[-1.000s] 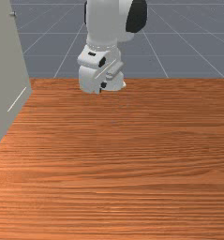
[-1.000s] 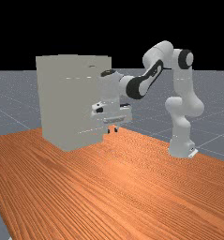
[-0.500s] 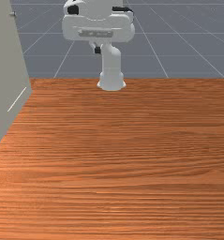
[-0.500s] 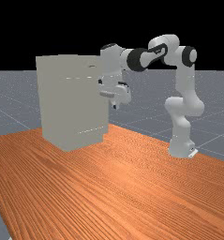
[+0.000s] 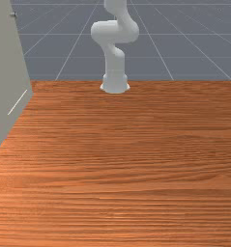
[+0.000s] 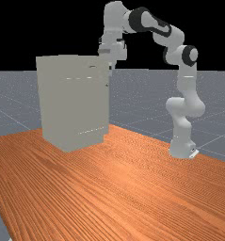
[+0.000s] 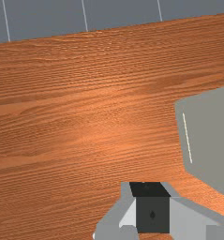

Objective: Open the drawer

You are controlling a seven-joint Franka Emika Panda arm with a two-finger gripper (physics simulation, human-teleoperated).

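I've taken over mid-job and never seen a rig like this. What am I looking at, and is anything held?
The machine is one robot arm ending in a gripper. The front view faces it across the table; the far view, from farther off, takes in the whole arm; the wrist view looks down from its hand. On the table stands a grey cabinet. In the far view the gripper is near the cabinet's upper part. I see nothing held.

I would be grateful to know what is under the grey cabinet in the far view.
The wooden table shows up to the lower edges of the grey cabinet, which appears to stand on it. Whatever lies directly beneath is covered by the cabinet itself.
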